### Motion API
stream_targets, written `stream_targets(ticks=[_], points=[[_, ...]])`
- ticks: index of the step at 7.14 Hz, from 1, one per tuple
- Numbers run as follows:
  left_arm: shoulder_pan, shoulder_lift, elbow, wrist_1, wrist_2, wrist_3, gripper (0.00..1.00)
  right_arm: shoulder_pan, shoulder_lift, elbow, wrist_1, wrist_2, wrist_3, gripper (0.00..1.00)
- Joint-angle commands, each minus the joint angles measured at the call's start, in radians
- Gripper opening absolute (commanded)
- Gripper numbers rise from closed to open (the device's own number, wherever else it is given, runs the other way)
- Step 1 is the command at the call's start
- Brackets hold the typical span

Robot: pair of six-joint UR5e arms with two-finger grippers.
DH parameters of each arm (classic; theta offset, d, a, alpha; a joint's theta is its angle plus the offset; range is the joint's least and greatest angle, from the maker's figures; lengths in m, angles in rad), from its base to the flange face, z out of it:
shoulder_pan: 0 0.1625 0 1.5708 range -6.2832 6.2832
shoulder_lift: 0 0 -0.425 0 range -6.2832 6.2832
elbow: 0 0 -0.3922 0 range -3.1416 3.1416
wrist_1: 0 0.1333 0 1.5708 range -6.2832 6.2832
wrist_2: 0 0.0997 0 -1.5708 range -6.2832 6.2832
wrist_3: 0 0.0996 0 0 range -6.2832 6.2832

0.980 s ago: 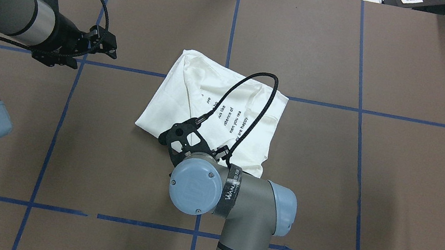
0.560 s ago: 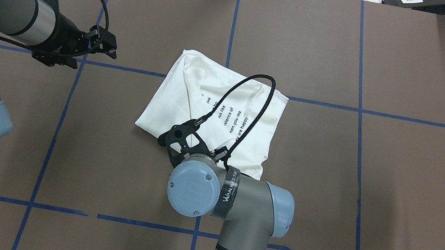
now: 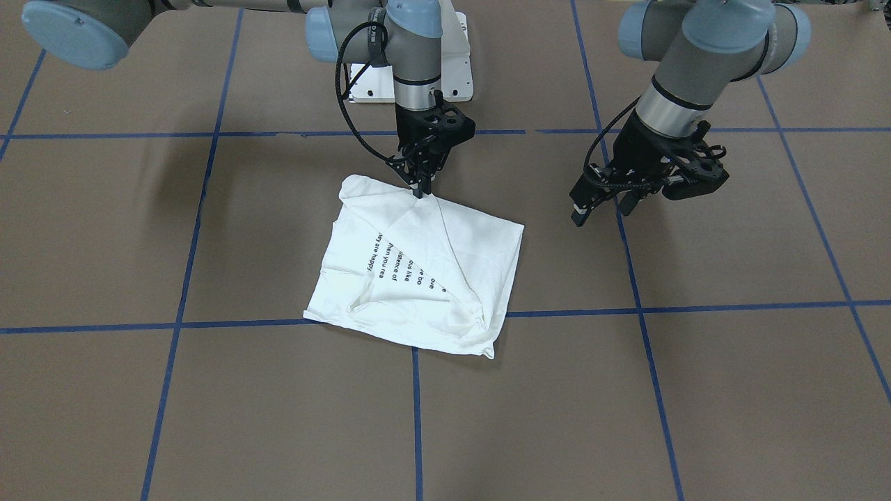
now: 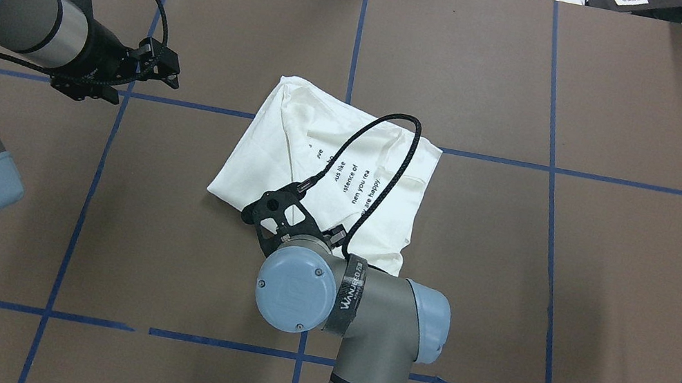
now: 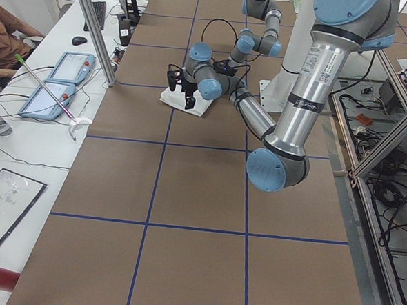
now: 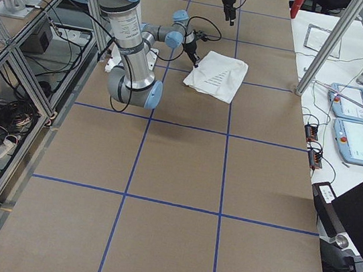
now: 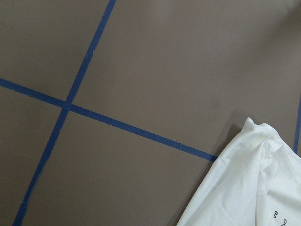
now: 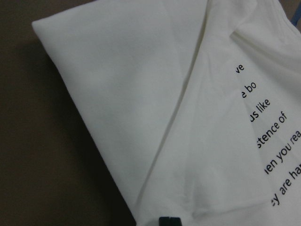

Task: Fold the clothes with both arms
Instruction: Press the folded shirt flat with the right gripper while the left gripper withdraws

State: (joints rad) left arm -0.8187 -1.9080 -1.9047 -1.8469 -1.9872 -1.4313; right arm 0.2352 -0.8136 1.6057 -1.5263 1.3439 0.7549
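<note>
On brown paper (image 3: 209, 417), creased white T-shirt (image 3: 452, 236) lies folded; right hand (image 3: 420, 191) pinches its edge, left hand (image 3: 600, 211) spread, empty

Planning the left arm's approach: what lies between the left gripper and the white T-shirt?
Nothing but bare brown table cover crossed by a blue tape line; the overhead view shows it between the left gripper and the T-shirt.
</note>
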Motion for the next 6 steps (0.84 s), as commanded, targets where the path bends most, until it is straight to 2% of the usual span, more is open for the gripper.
stream_targets(ticks=[1, 2, 4, 6], points=[[-0.011, -0.002, 0.013, 0.000, 0.001, 0.018, 1.00, 0.001, 0.008, -0.006, 0.000, -0.005, 0.001, 0.39], [-0.016, -0.002, 0.018, 0.000, 0.001, 0.020, 1.00, 0.001, 0.011, -0.006, 0.000, -0.005, 0.001, 0.59], [-0.020, -0.002, 0.019, 0.000, -0.001, 0.025, 1.00, -0.005, 0.017, -0.015, 0.000, -0.006, 0.001, 0.62], [-0.020, -0.002, 0.019, 0.000, -0.001, 0.023, 1.00, -0.007, 0.040, -0.055, 0.000, -0.006, 0.003, 0.56]])
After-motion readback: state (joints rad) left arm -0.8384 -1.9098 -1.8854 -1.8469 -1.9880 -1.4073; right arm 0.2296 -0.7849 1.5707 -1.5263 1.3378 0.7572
